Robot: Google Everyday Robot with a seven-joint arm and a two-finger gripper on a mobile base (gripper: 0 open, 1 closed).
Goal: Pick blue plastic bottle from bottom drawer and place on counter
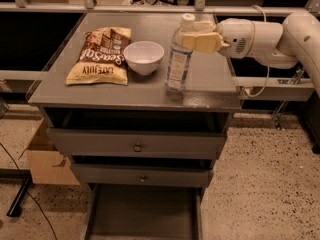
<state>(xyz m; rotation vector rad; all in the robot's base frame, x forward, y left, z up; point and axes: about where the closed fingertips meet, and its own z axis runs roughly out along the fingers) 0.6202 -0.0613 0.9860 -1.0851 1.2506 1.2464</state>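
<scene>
The blue plastic bottle (178,66), clear with a white cap, stands upright on the counter (100,91), right of centre near the front edge. My gripper (192,35) reaches in from the right at the height of the bottle's shoulder. Its yellowish fingers (202,43) are closed around the bottle just below the cap. The bottom drawer (142,214) is pulled out at the foot of the cabinet, and its dark inside shows nothing in it.
A white bowl (144,57) sits just left of the bottle. A brown and yellow snack bag (101,55) lies on the counter's left side. Two knobbed drawers (137,146) are slightly open. A cardboard box (47,161) stands on the floor at left.
</scene>
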